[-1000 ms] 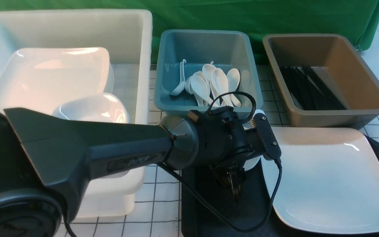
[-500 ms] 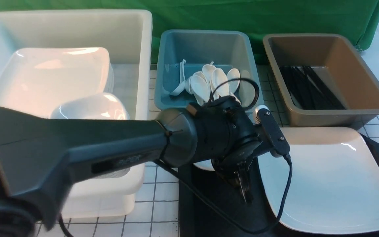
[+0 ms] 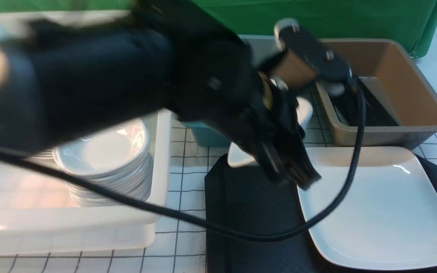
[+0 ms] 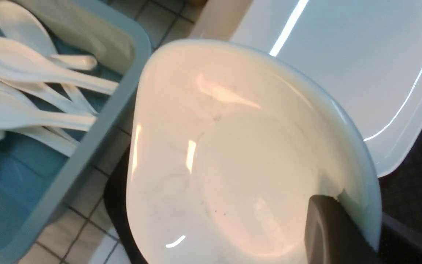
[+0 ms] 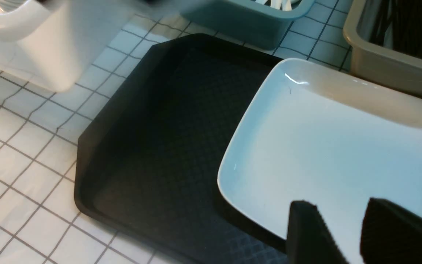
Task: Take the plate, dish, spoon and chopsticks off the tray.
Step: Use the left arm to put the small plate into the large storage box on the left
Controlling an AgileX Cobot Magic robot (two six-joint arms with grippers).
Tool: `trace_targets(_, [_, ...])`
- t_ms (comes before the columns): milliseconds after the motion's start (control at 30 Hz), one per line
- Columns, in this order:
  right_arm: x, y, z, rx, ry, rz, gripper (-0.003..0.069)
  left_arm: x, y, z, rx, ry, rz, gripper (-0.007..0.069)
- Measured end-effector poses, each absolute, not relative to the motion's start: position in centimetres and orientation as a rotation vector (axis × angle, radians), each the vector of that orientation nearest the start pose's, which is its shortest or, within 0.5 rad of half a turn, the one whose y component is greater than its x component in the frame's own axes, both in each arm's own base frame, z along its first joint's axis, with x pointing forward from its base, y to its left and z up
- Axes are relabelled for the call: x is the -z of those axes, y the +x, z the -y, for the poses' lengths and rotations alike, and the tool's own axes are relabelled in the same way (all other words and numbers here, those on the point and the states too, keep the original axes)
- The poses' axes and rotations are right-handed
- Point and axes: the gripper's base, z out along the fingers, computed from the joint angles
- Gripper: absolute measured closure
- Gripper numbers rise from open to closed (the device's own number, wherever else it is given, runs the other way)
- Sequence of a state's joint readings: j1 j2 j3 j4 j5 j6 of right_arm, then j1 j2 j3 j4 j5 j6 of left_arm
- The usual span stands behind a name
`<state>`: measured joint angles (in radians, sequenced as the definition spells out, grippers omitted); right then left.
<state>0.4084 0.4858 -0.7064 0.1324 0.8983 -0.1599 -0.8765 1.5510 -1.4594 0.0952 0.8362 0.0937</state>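
Note:
My left gripper (image 3: pixel 296 172) is shut on the rim of a small white rounded-square dish (image 3: pixel 239 157) and holds it tilted above the far edge of the black tray (image 3: pixel 252 212). In the left wrist view one finger (image 4: pixel 330 229) lies inside the dish (image 4: pixel 233 154). The large white square plate (image 3: pixel 378 204) lies on the right half of the tray. My right gripper (image 5: pixel 346 220) is open and empty high above the table; it is out of the front view. No spoon or chopsticks show on the tray (image 5: pixel 159 146).
A big white tub (image 3: pixel 157 212) at the left holds a stack of dishes (image 3: pixel 104 163). A blue tub (image 4: pixel 86 139) holds several white spoons. A brown tub (image 3: pixel 393 132) at the back right holds black sticks. My left arm and its cable cross the middle of the front view.
My left arm has risen from the tray with the small dish in its gripper. It now blurs across the upper front view and hides the blue tub there.

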Motion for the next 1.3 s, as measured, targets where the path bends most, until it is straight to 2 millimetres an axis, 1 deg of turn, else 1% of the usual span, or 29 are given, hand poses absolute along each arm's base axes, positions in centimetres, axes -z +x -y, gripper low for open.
trace_targets(33, [-33.6,6.6,-3.9,-0.302,-0.580,-2.090,0.0420,-36.7,22.2,25.4,0.230,1.167,-2.114,0.0617])
trace_targets(67, [-33.6,6.6,-3.9,-0.302,-0.580,-2.090,0.0420,-38.3,21.3,24.0,0.199,1.151,-2.092,0.0617])
trace_targets(100, [-33.6,6.6,-3.9,-0.302,-0.580,-2.090,0.0420,-38.5,21.2,23.7,0.183,1.149,-2.087,0.0617])
trace_targets(133, [-33.6,6.6,-3.9,-0.302,-0.580,-2.090,0.0420,-40.1,20.4,21.8,0.102,1.118,-2.076,0.0617])
trace_targets(167, [-33.6,6.6,-3.9,-0.302,-0.580,-2.090,0.0420,-40.9,20.1,20.6,0.038,1.090,-2.077,0.0617])
trace_targets(267, [-33.6,6.6,-3.9,-0.302,-0.580,-2.090,0.0420,-41.9,19.6,17.8,-0.157,1.005,-2.132,0.0617])
trace_targets(300, [-33.6,6.6,-3.9,-0.302,-0.580,-2.090,0.0420,-41.8,19.6,17.4,-0.192,0.993,-2.149,0.0617])
trace_targets(367, [-33.6,6.6,-3.9,-0.303,-0.579,-2.089,0.0420,-41.5,19.7,16.9,-0.255,0.984,-2.179,0.0617])
trace_targets(533, [-33.6,6.6,-3.9,-0.303,-0.577,-2.082,0.0420,-38.5,20.8,17.7,-0.371,1.044,-2.252,0.0618])
trace_targets(600, [-33.7,6.6,-3.9,-0.303,-0.576,-2.081,0.0420,-37.4,22.0,17.7,-0.452,1.042,-2.271,0.0618])
trace_targets(667, [-33.7,6.6,-3.9,-0.303,-0.576,-2.081,0.0420,-36.7,23.0,17.4,-0.486,1.039,-2.296,0.0618])
trace_targets(733, [-33.7,6.6,-3.9,-0.303,-0.576,-2.081,0.0420,-35.8,24.4,16.6,-0.507,1.000,-2.357,0.0618])
trace_targets(867, [-33.7,6.7,-3.9,-0.303,-0.576,-2.080,0.0420,-34.4,26.5,14.6,-0.460,0.892,-2.492,0.0618])
trace_targets(967, [-33.7,6.7,-3.9,-0.303,-0.576,-2.080,0.0420,-33.7,27.7,13.4,-0.384,0.836,-2.543,0.0618])
trace_targets(1033, [-33.7,6.7,-3.9,-0.303,-0.575,-2.079,0.0420,-33.5,28.1,13.3,-0.327,0.831,-2.551,0.0618])
trace_targets(1100, [-33.7,6.7,-3.9,-0.303,-0.574,-2.076,0.0420,-33.3,28.2,13.5,-0.289,0.862,-2.541,0.0618])
trace_targets(1300, [-33.7,6.7,-3.9,-0.303,-0.574,-2.076,0.0420,-32.6,28.6,13.9,-0.285,0.912,-2.550,0.0618])
